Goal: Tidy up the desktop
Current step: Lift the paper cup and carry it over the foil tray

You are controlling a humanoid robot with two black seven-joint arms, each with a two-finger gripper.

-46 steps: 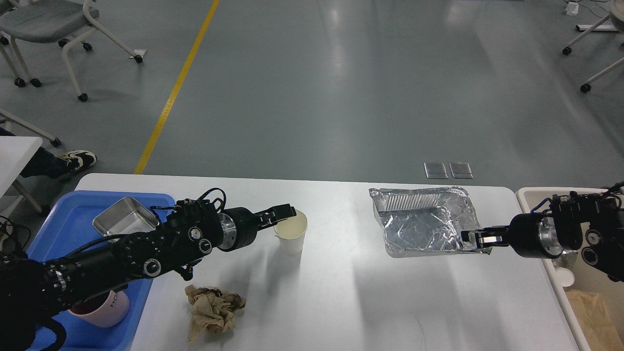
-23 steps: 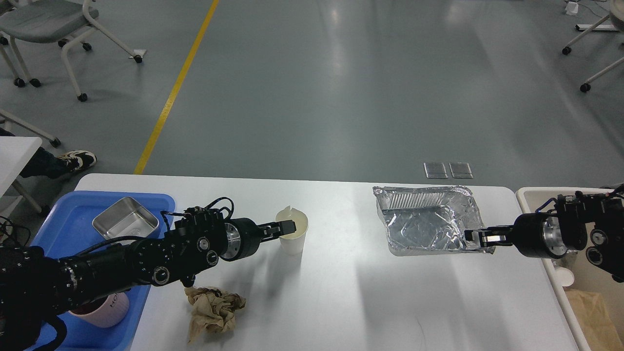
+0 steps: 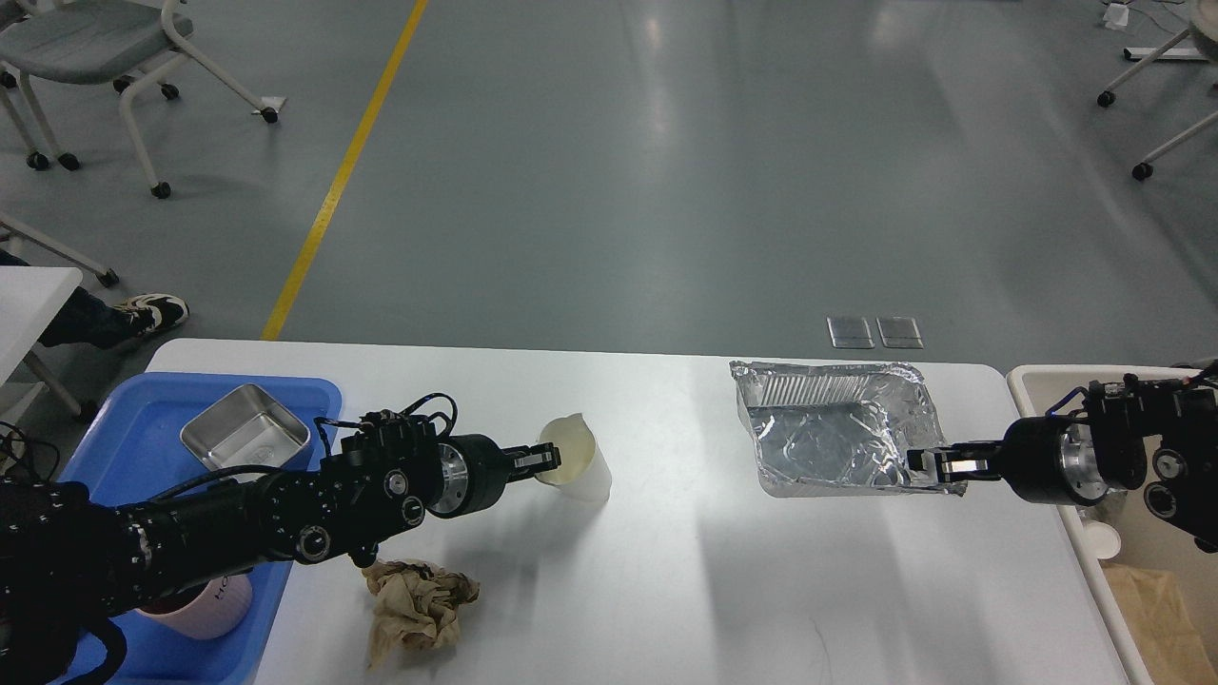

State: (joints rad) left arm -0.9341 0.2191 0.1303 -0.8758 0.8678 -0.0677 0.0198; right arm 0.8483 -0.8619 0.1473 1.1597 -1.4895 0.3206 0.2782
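The white desktop [image 3: 666, 561] spans the view. A white paper cup [image 3: 577, 459] stands on it left of centre, tilted toward my left arm, its rim pinched inward. My left gripper [image 3: 542, 460] is shut on the cup's near rim. A crumpled foil tray [image 3: 842, 440] is held above the desktop at the right. My right gripper [image 3: 931, 463] is shut on the foil tray's right front rim. A crumpled brown paper napkin [image 3: 416, 607] lies on the desktop below my left arm.
A blue tray [image 3: 124, 447] at the left edge holds a steel box [image 3: 245, 435] and a pink mug [image 3: 198, 605]. A beige bin [image 3: 1132, 590] stands at the right edge with paper waste inside. Chairs stand on the floor beyond.
My left gripper closed on the cup rim and pulled back left, tilting and deforming the cup. My right gripper, shut on the foil tray, drew it slightly right.
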